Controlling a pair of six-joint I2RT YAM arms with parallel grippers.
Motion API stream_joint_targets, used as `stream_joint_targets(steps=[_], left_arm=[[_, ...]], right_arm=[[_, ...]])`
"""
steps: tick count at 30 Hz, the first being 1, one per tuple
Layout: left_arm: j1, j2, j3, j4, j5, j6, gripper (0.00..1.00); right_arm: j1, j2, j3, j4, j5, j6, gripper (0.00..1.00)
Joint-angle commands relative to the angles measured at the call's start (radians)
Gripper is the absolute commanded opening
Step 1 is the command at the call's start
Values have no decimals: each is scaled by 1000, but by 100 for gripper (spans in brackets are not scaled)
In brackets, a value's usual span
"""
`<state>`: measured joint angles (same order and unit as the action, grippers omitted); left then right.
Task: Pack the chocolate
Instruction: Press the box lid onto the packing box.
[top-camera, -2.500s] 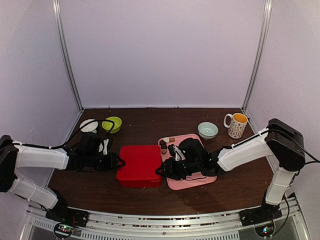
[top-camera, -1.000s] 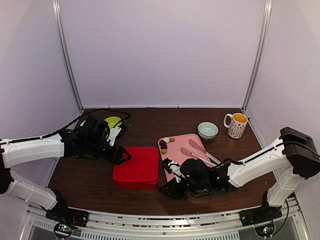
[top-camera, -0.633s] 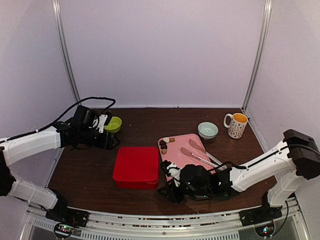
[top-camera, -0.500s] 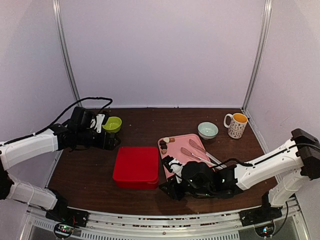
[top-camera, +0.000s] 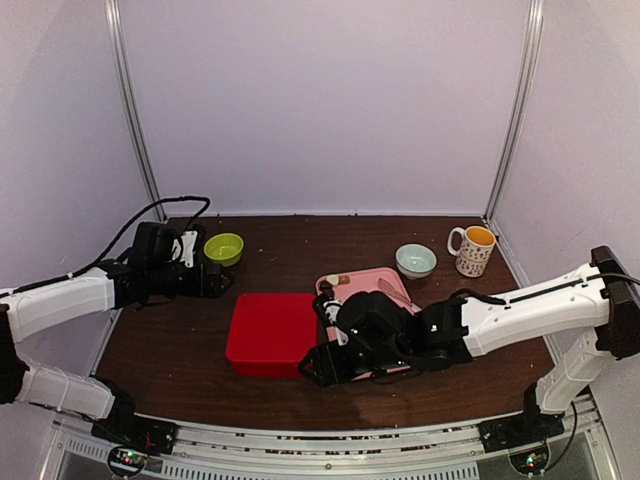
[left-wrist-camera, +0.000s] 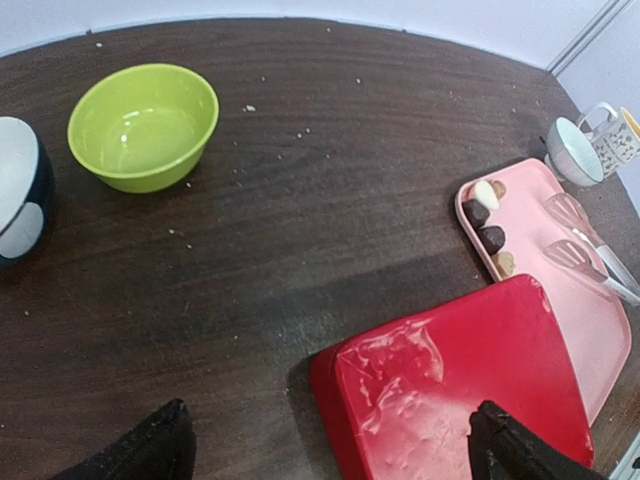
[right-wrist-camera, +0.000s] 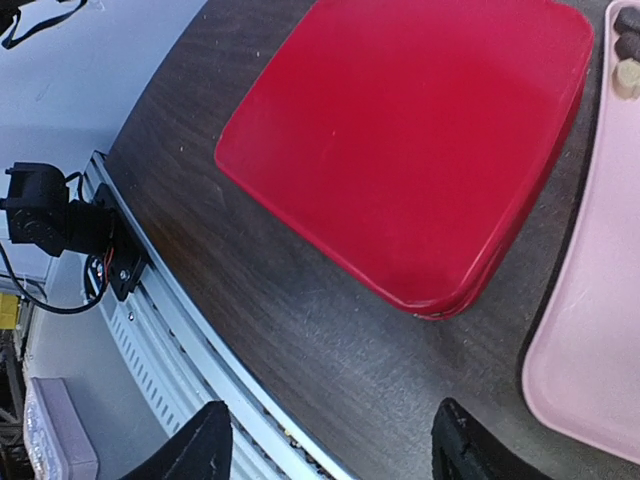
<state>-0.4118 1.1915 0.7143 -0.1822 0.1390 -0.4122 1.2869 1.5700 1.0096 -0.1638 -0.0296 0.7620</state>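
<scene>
The chocolate (left-wrist-camera: 488, 225) lies as several small dark, brown and cream pieces at the far left corner of the pink tray (left-wrist-camera: 610, 330); the same pieces (top-camera: 332, 284) show in the top view and at the edge of the right wrist view (right-wrist-camera: 628, 60). A closed red box (top-camera: 270, 332) (left-wrist-camera: 460, 390) (right-wrist-camera: 400, 140) sits left of the tray. My left gripper (top-camera: 212, 283) (left-wrist-camera: 330, 455) hangs open and empty, up and left of the box. My right gripper (top-camera: 312, 368) (right-wrist-camera: 335, 450) is open and empty, low by the box's front right corner, and its arm covers most of the tray.
A green bowl (top-camera: 224, 248) (left-wrist-camera: 145, 125) stands at the back left, beside a dark and white bowl (left-wrist-camera: 15, 190). At the back right stand a pale blue bowl (top-camera: 415, 260) and a mug (top-camera: 472, 250). Metal tongs (left-wrist-camera: 585, 240) lie on the tray. The table's near rail (right-wrist-camera: 130, 320) runs under my right gripper.
My left gripper let go of the box's far left corner, opened wide and drew back to the left. My right gripper opened wider and rose, shifting slightly toward the near rail.
</scene>
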Motion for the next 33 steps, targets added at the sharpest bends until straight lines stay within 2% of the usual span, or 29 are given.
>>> stream_joint_targets(steps=[1,7,9,13,17,18,23,33], left_arm=[[20,66,46,47,92,-6,98],[33,132,66,54,123,-7,98],[34,143,70,55,126,-2,98],[36,152,74,54,131,5,97],[40,138,53,76,131,6,97],[40,135,48,80,131,6,97],[41,148,53,72,150,15,97],[73,233,39,164,248,-48,93]], right_arm=[[-49,55,52,-105,-218,112,68],[-150,33,-44,6,-380,228,81],[-169,25,-53,-2,-391,236,85],[-170,16,-40,-34,-354,273,99],[-195,38,20,-239,-254,321,100],[-198,43,16,-236,-256,317,100],[-194,-4,-123,5,-300,456,100],[-172,67,-68,163,-424,462,100]])
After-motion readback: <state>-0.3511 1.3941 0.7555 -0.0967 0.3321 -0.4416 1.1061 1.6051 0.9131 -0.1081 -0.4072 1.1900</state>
